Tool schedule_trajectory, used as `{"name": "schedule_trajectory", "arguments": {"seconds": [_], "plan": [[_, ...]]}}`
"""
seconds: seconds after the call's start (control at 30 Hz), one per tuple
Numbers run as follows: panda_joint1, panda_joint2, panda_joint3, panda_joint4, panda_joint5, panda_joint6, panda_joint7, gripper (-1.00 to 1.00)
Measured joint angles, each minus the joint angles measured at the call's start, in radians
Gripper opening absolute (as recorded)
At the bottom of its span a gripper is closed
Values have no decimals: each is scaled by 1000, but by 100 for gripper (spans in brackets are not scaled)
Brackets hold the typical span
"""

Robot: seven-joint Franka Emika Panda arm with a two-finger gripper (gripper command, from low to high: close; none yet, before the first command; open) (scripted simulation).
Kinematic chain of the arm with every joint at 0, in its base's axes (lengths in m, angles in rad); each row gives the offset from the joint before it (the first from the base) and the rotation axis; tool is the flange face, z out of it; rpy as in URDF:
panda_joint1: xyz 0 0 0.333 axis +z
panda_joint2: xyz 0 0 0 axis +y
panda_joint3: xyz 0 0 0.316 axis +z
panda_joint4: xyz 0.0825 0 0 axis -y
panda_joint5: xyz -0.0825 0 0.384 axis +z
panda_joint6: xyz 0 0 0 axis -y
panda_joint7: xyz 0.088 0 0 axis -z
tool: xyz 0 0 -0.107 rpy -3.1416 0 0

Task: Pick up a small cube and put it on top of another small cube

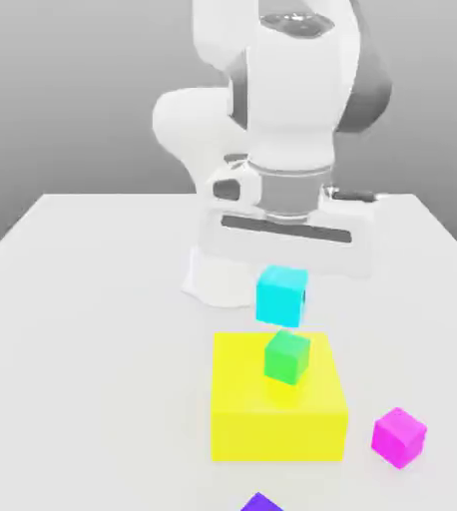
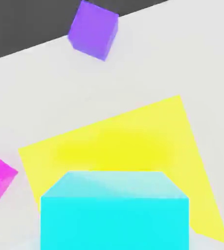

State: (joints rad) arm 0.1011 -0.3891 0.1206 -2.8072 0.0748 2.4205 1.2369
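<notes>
Exterior view: smooth, plain-faced cyan cube (image 1: 281,296) sits gripped in the pincer (image 1: 283,284), above the smooth green cube (image 1: 287,357).

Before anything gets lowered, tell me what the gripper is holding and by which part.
The gripper holds the small plain cyan cube, apparently by its opposite sides, above the small green cube.
</notes>
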Motion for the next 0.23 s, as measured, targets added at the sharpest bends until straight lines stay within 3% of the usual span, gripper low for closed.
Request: {"name": "schedule_trajectory", "arguments": {"seconds": [0.1,0.13,0.23], "plan": [[-2,86,11,-31,-3,117,5,-100],[-4,119,14,-41,-5,159,7,100],[-4,119,14,-41,-5,159,7,100]]}}
